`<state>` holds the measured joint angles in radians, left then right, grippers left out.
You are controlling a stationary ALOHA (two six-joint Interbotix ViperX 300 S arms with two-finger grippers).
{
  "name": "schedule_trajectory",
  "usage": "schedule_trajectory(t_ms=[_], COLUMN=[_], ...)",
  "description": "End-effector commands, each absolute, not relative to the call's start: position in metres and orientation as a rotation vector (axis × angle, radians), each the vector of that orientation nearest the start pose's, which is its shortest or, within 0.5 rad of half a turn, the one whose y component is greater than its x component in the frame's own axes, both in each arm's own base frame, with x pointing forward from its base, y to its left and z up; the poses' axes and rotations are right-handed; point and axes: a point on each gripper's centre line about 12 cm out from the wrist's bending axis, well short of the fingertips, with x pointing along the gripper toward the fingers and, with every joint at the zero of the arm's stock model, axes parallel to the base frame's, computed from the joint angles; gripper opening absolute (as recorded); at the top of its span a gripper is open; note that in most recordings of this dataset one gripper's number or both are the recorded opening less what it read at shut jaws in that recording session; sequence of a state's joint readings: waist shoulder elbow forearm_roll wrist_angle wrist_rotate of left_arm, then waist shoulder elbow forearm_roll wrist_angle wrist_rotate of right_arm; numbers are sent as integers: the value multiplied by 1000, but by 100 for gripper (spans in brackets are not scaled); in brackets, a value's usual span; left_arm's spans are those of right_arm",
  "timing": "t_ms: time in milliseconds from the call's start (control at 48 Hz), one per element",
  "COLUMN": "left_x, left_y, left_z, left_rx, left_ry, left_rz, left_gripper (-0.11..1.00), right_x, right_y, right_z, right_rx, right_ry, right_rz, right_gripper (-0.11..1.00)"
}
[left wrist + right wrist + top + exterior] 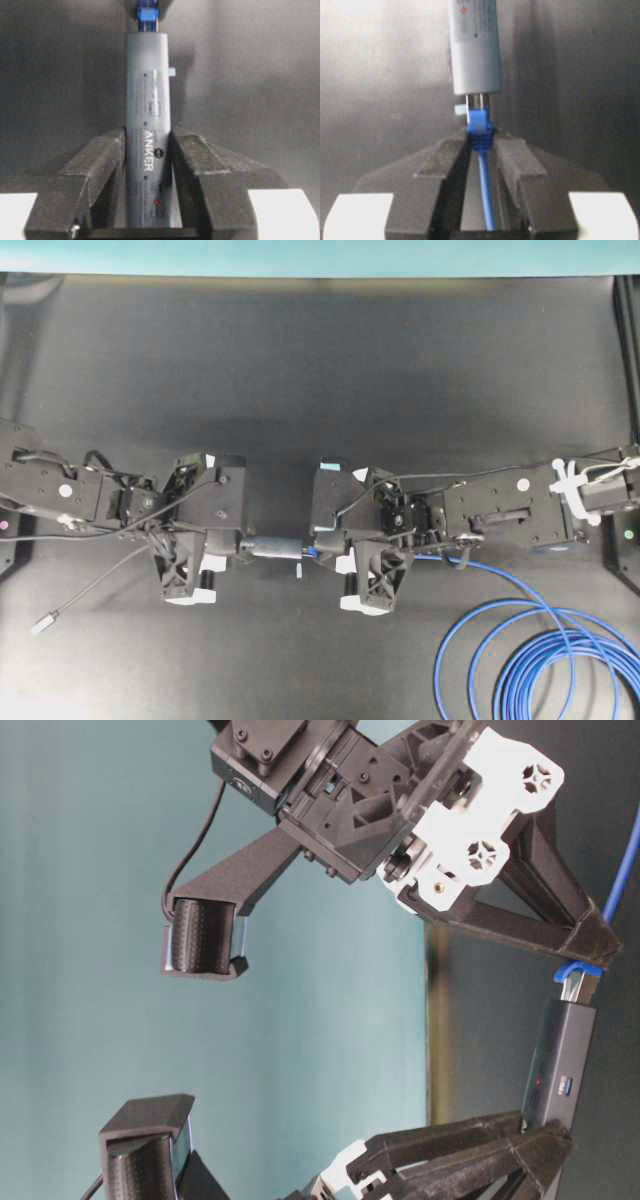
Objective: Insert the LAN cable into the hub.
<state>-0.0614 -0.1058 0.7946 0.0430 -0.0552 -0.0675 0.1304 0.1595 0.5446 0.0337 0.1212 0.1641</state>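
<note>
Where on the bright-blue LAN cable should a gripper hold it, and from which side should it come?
Best at the blue boot just behind the plug of the bright-blue LAN cable, where the right gripper pinches it now. Come from behind, along the cable's line, fingers on both flat sides. This stiff part aims the plug at the slim grey hub; the thin cord would bend.

The table [320, 360] is dark grey, almost black, and looks smooth and flat. Soft light falls on it, so some parts shine a little paler (mostly at the near left corner). Along the far edge runs a blue-green wall [320, 255]. From the low side view the same wall [90, 870] fills most of the picture, plain and even, with nothing hanging on it.
</note>
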Motion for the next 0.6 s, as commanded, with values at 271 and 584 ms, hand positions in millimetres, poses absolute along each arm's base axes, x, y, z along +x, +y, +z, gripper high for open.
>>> schedule_trajectory(t_ms=[271,584], left_x=[372,366], left_y=[-22,-22], left_z=[187,180], left_rx=[18,20], left_ry=[561,586], left_rz=[-60,-61], left_gripper=[28,28], right_x=[431,427], right_y=[55,56], right_z=[154,152], right_rx=[122,119], right_ry=[734,752], right_rz=[58,61], right_gripper=[13,13])
